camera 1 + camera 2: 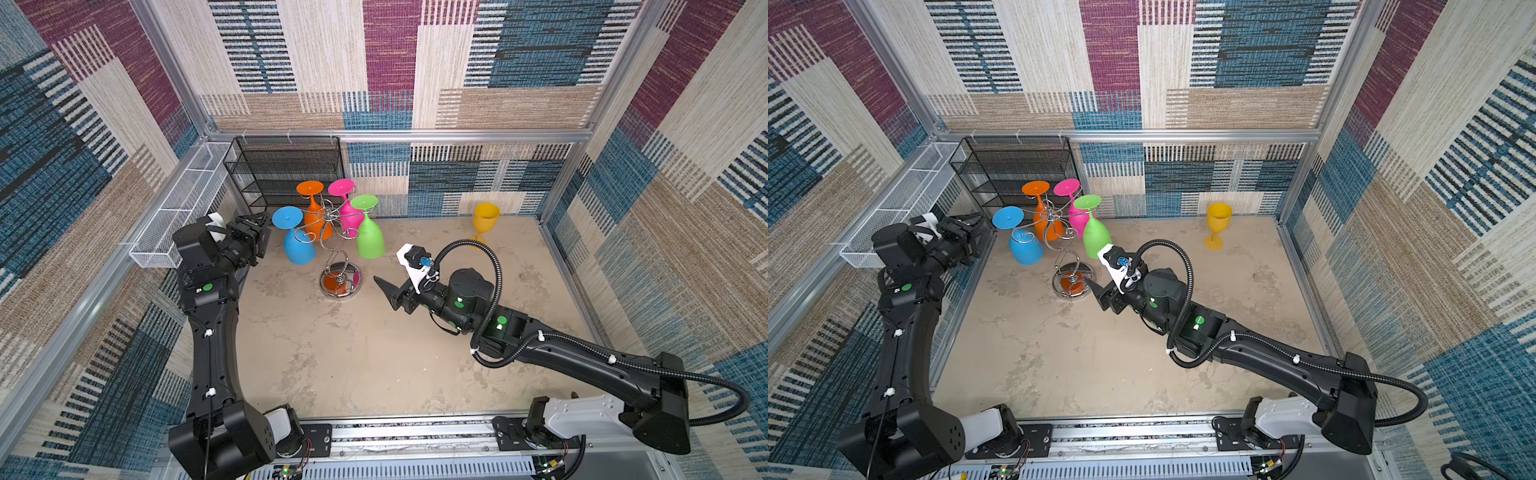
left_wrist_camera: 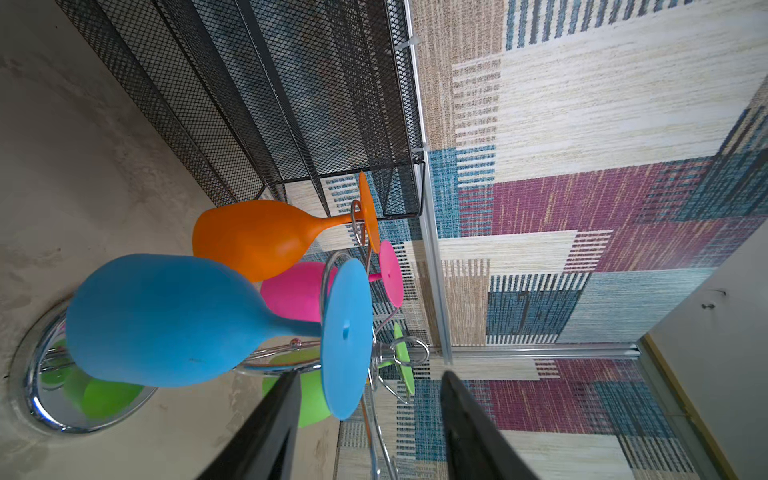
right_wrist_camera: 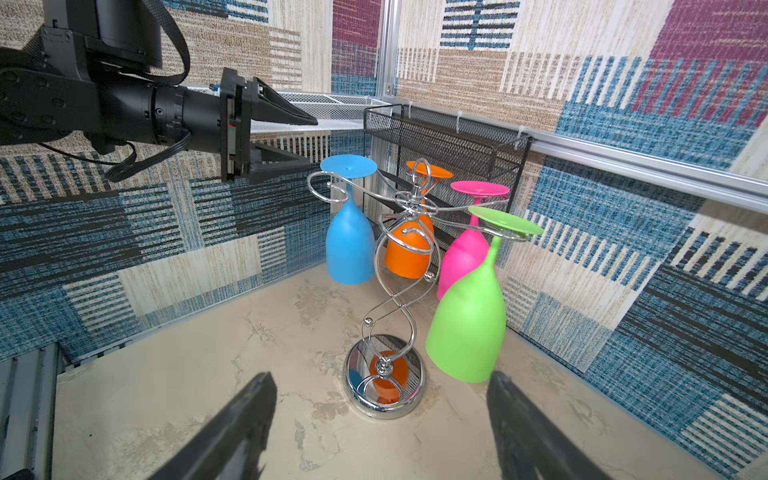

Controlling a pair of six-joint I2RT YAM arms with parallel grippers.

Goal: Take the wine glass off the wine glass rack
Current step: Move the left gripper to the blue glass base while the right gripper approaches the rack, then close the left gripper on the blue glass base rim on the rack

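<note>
Table (image 1: 374, 365) bears wine glass rack (image 1: 329, 291), goblet (image 1: 485, 218), shelf (image 1: 286, 166).

A black mesh shelf unit (image 1: 286, 166) stood at the table's (image 1: 374, 353) far edge, near the far-left corner. A long white mesh basket (image 1: 178, 208) ran along the left edge beside it. Patterned fabric covered the walls (image 1: 457, 62).

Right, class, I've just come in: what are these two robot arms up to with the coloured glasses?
The blue glass, orange glass, pink glass and green glass hang upside down on the rack. The left gripper is open, level with the blue glass's foot and just beside it, with nothing gripped yet. The right gripper, also open and empty, sits high facing the rack. A yellow glass stands upright on the table.
</note>
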